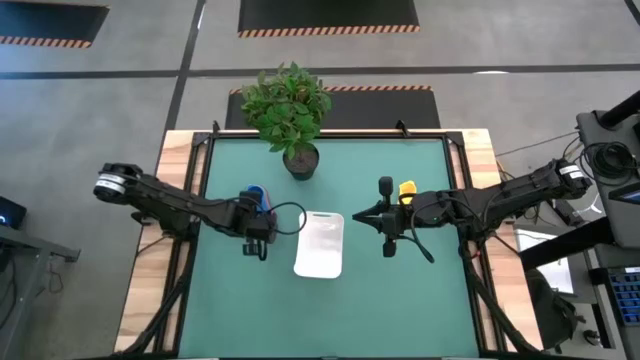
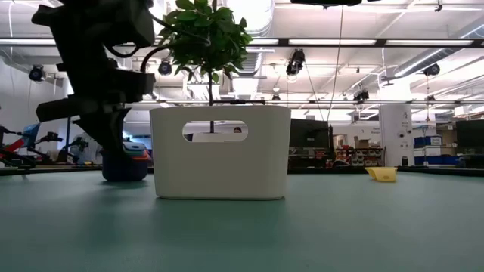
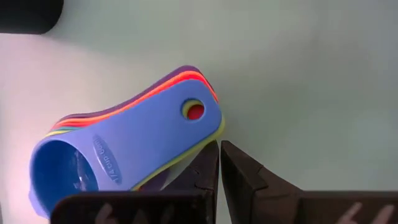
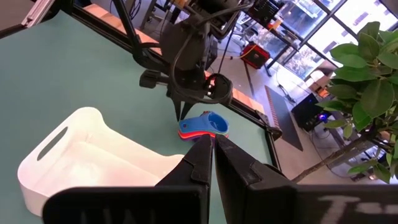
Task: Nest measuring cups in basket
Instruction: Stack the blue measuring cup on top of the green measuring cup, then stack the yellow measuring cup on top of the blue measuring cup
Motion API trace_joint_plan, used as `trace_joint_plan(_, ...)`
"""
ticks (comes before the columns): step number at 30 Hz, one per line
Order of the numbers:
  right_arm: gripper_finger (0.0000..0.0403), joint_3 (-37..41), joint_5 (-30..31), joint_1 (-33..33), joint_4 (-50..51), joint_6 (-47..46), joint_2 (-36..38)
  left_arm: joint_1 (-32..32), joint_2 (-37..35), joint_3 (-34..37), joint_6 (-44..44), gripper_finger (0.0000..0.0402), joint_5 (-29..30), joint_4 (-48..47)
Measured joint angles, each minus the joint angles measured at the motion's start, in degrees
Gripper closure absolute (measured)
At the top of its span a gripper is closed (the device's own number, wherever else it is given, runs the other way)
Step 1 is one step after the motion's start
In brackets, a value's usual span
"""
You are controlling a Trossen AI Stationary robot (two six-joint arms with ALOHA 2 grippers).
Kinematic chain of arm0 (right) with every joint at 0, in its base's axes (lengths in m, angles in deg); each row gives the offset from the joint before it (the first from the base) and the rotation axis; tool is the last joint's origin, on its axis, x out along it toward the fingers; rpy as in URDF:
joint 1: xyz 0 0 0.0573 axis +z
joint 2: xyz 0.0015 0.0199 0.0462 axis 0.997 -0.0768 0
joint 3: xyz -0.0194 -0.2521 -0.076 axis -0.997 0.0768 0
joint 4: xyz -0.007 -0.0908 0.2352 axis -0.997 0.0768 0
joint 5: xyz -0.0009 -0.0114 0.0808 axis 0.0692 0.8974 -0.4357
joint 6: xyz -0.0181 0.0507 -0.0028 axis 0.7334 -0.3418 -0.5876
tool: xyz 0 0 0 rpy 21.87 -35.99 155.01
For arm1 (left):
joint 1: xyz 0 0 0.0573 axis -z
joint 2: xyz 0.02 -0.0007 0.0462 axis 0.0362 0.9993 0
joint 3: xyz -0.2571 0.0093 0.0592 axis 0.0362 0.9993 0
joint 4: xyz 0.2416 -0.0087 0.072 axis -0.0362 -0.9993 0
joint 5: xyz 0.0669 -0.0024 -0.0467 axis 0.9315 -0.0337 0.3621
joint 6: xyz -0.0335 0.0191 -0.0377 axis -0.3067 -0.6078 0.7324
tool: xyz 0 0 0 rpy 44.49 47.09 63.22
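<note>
Several nested measuring cups [image 3: 124, 149], blue on top with red, yellow and purple edges showing, lie on the green mat left of the white basket [image 1: 320, 244]. The stack also shows in the high view [image 1: 258, 194] and the low view [image 2: 127, 162]. My left gripper [image 3: 219, 163] is shut and points down right at the handle end of the stack. A single yellow cup [image 1: 407, 190] sits apart on the mat, right of the basket. My right gripper [image 4: 212, 148] is shut and hovers right of the basket [image 4: 87, 162], near the yellow cup. My left gripper's shut fingertips [image 3: 208, 163] stand right beside the handle end [image 3: 202, 124] of the nested stack, coming from above. I cannot tell whether they touch it. The stack lies on the mat.
A dark pot with a leafy plant [image 1: 298, 158] stands at the far side of the mat, behind the basket. The basket [image 2: 219, 151] has a slot handle in its wall. Open mat lies toward the near edge.
</note>
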State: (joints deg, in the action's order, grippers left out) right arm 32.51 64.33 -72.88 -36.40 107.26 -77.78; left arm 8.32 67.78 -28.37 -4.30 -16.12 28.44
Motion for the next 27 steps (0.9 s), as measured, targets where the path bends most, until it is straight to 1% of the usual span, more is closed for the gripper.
trace_joint_plan(7, 0.0394, 0.00, -0.02, 0.00, 0.00, 0.09, 0.00, -0.11, -2.04, -0.09, 0.55, 0.0402, 2.11, 0.26)
trace_joint_plan(11, 0.0394, 0.00, 0.01, 0.00, 0.02, -0.44, 0.00, -0.01, -2.48, -0.11, 0.66, 0.0402, 2.04, 0.26)
trace_joint_plan(13, 0.0394, 0.00, 0.01, 0.00, 0.10, -1.89, 0.00, 0.50, -3.37, -0.69, 0.54, 0.0402, 1.62, 0.22)
trace_joint_plan(16, 0.0394, 0.00, 0.45, 0.00, 0.39, -6.85, 0.00, 2.17, -6.33, -2.02, -2.02, 0.0402, 0.98, 1.75)
trace_joint_plan(18, 0.0394, 0.00, 2.62, -0.11, 1.28, -12.89, 0.00, 3.63, -9.56, -2.26, -5.73, 0.0402, 0.96, 6.16)
trace_joint_plan(21, 0.0394, -0.02, 5.93, -1.15, 6.69, -25.91, 0.04, 5.79, -15.29, -1.19, -12.73, 0.0402, 0.94, 17.38)
trace_joint_plan(24, 0.0394, -0.02, 5.97, -3.08, 16.57, -42.54, -0.10, 7.33, -20.43, 0.73, -19.62, 0.0402, 0.91, 27.19)
trace_joint_plan(27, 0.0394, -0.02, 5.97, -5.05, 28.11, -57.50, -0.91, 7.58, -24.77, 2.20, -24.67, 0.0402, 0.96, 33.10)
